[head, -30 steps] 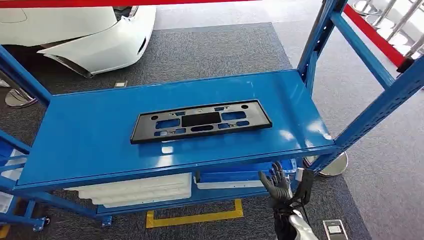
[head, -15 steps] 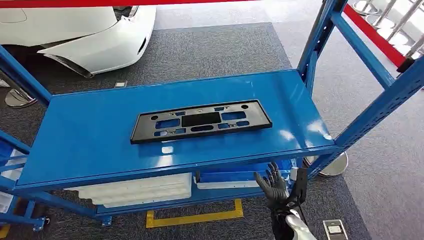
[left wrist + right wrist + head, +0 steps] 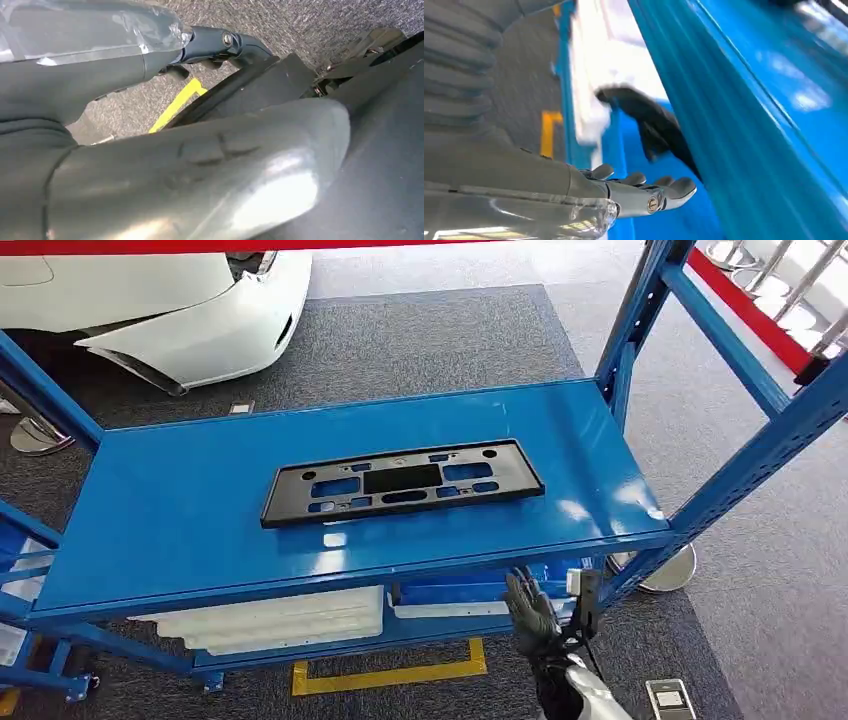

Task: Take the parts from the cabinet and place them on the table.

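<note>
The long flat black plastic panel with cut-out slots (image 3: pixel 402 483) lies lengthwise in the middle of the blue metal cabinet shelf (image 3: pixel 180 520), flat on its back and square to the front edge, which looks like a deliberate lay for an easy lift from the front. Below, on the lower shelf, white moulded parts (image 3: pixel 280 618) and a blue tray (image 3: pixel 460 592) sit stacked and stored. Now the right hand (image 3: pixel 533 615) is up just below the front lip of the top shelf, toward its right end, well apart from the panel. In the right wrist view its dark fingers (image 3: pixel 659 127) are spread and empty, nothing between them, touching nothing, with the shelf edge close beside them. My read is that it is moving left along under the shelf lip before any reach. The left hand (image 3: pixel 220 45) hangs low over the grey carpet (image 3: pixel 280 20); whether its fingers are apart or curled, I cannot tell. No bench in sight, and the panel is not yet picked.
</note>
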